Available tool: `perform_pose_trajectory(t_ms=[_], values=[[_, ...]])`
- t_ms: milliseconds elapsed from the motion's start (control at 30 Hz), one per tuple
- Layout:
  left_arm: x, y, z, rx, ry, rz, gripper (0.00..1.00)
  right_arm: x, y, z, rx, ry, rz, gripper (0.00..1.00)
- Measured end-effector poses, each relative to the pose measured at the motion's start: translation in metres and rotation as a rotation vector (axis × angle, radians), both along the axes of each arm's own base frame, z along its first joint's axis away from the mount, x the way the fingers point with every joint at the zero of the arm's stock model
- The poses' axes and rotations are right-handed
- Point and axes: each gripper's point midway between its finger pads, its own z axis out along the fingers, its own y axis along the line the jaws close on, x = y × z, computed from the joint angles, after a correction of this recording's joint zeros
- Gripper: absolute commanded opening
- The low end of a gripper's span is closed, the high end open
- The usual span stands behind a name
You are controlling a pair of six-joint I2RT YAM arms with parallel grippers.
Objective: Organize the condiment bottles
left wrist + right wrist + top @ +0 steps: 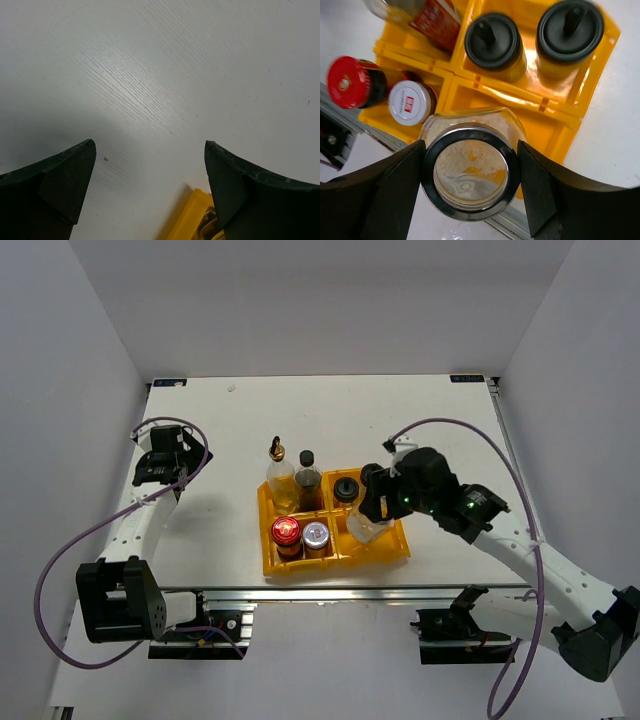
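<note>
My right gripper [470, 172] is shut on the metal-rimmed neck of the wide clear jar [470, 127], with a finger pressed on each side. The jar [360, 528] hangs tilted over the near right compartment of the yellow tray [395, 552]. Two black-lidded shakers [493, 42] [570, 32] stand in the far right compartment. The red-lidded [286, 532] and silver-lidded [316, 534] jars share the near left compartment. The gold-topped bottle [280, 480] and the tall dark bottle [307, 478] stand in the far left one. My left gripper [150, 150] is open over bare table.
The left arm [160, 465] sits well left of the tray, near the table's left edge. A yellow tray corner [192, 215] shows low in the left wrist view. The table's metal front rail [340, 590] runs just below the tray.
</note>
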Motion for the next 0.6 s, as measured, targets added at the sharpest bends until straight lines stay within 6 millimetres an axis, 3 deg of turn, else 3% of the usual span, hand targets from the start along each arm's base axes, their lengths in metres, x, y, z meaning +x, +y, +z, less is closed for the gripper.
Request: perform_pose_trajectory(t_ms=[167,600], values=[[-0.006,-0.001,0.008,0.0,-0.03,-0.001,0.98,-0.011,0.008,-0.034,-0.093,0.035,-0.049,0.0],[-0.01,-0.001,0.008,-0.001,-0.033,-0.002,0.98,-0.001,0.009,-0.075,-0.232,-0.008,-0.207,0.01]])
